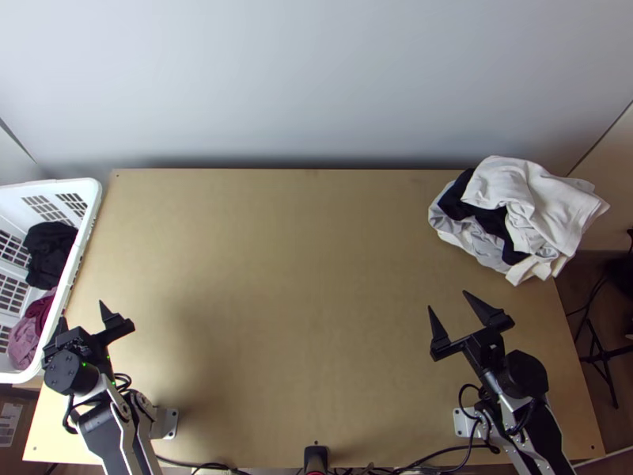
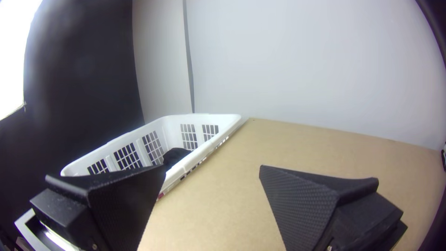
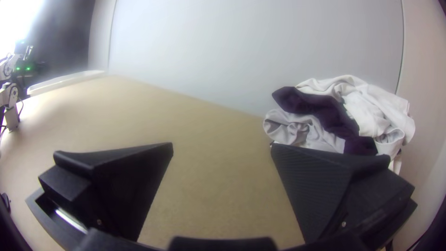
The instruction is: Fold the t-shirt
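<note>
In the top view, a bunched pile of clothes (image 1: pixel 538 210) lies at the table's far right corner, white cloth over dark and light grey cloth; which piece is the t-shirt I cannot tell. My right gripper (image 1: pixel 448 299) stands open below the pile, apart from it. At the lower left, my left gripper (image 1: pixel 82 310) is open beside the basket. The left wrist view has the left gripper (image 2: pixel 213 168) with its fingers wide apart and nothing between them. In the right wrist view, the right gripper (image 3: pixel 222 145) is likewise spread over bare wood, with the clothes pile (image 3: pixel 371 107) beyond one finger.
A white slotted basket (image 1: pixel 89 229) stands along the table's left edge, holding black cloth (image 1: pixel 49 245) and pink and dark red cloth (image 1: pixel 28 336). Bare wooden table (image 1: pixel 285 301) stretches between the arms. A pale wall rises behind the far edge. Cables run along the near edge.
</note>
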`<action>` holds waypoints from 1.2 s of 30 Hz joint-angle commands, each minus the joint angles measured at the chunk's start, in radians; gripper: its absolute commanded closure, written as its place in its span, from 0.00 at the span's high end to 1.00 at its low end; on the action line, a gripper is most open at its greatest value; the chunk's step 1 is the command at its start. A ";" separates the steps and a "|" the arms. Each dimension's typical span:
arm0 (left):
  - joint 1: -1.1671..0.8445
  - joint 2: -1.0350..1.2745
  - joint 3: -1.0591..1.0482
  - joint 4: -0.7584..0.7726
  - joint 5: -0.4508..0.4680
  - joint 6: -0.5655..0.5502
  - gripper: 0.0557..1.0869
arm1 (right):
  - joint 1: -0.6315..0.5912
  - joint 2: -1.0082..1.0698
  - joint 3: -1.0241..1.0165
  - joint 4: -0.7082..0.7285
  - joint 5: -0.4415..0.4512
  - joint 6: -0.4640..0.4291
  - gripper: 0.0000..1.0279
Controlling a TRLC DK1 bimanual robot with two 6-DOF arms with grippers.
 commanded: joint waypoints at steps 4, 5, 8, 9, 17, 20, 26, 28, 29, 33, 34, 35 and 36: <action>0.002 0.001 0.000 0.000 -0.001 -0.001 0.95 | 0.000 0.000 0.000 0.001 0.000 0.001 0.96; 0.002 0.001 0.000 0.000 -0.001 -0.001 0.95 | 0.000 0.000 0.000 0.001 0.000 0.001 0.96; 0.002 0.001 0.000 0.000 -0.001 -0.001 0.95 | 0.000 0.000 0.000 0.001 0.000 0.001 0.96; -0.009 0.002 0.000 0.001 0.024 -0.002 0.95 | 0.000 0.000 0.000 0.001 0.000 0.001 0.96; -0.150 0.002 0.000 0.000 0.025 -0.009 0.95 | 0.000 0.000 0.000 0.001 0.000 0.001 0.96; -0.129 0.004 0.000 0.000 0.025 -0.009 0.95 | 0.000 0.000 0.000 0.001 0.000 0.001 0.96; -0.210 0.007 0.000 0.000 0.027 -0.009 0.95 | 0.009 0.000 0.000 0.001 -0.002 0.064 0.96; -0.230 0.022 0.000 -0.002 0.027 -0.009 0.95 | 0.023 0.000 0.000 0.001 -0.003 0.151 0.96; -0.233 0.027 0.000 -0.002 0.027 -0.009 0.95 | 0.023 0.000 0.000 0.011 0.000 0.208 0.96; -0.271 0.002 0.000 0.004 0.027 -0.018 0.95 | 0.012 -0.001 0.003 0.076 0.175 0.200 0.96; -0.274 0.001 0.002 0.011 0.027 -0.013 0.95 | 0.003 -0.001 0.003 0.129 0.204 0.134 0.96; -0.282 0.001 0.003 0.020 0.027 -0.015 0.95 | 0.005 -0.001 0.005 0.188 0.228 0.054 0.96; -0.283 0.001 0.003 0.035 0.027 -0.027 0.95 | 0.008 -0.001 0.005 0.235 0.248 -0.039 0.96</action>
